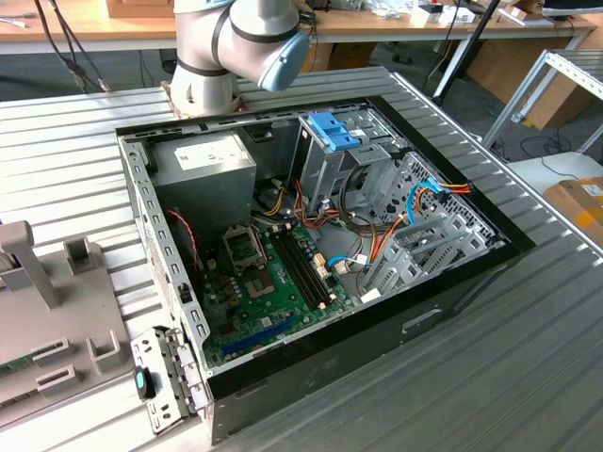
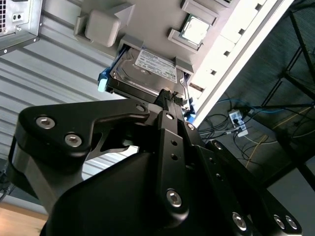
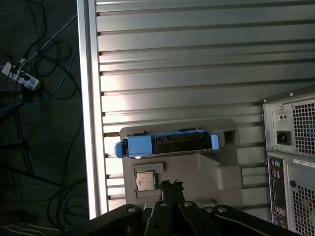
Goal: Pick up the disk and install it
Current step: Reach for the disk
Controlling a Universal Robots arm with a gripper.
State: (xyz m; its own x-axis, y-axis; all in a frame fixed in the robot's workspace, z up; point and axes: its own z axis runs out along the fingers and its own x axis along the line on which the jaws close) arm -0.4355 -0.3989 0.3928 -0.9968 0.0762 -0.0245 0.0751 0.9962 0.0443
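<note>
Hovering above the grey fixture (image 3: 216, 169), the gripper (image 3: 172, 185) has its fingertips pressed together with nothing between them. It is near the disk (image 3: 167, 144) but apart from it.

1. Location. In both wrist views the disk stands on edge in a slot of the fixture, with a blue rail at each end and its labelled face exposed in the second wrist view. A processor chip (image 3: 145, 180) lies in a recess just beside it. In the exterior view the fixture sits at 9 o'clock from the open computer case (image 1: 311, 377) on the slatted table (image 1: 528, 358). The drive cage (image 1: 334, 132) with its blue latch stands at 12 o'clock inside the case.

2. Handling (judgement). The disk is probably rigid, dense and fairly heavy, with smooth metal faces that may slip. It is likely shock-sensitive.

3. Grip point (judgement). Clamp across the two flat faces at the exposed upper edge, midway between the rails. Avoid the plastic rails, which may flex.
</note>
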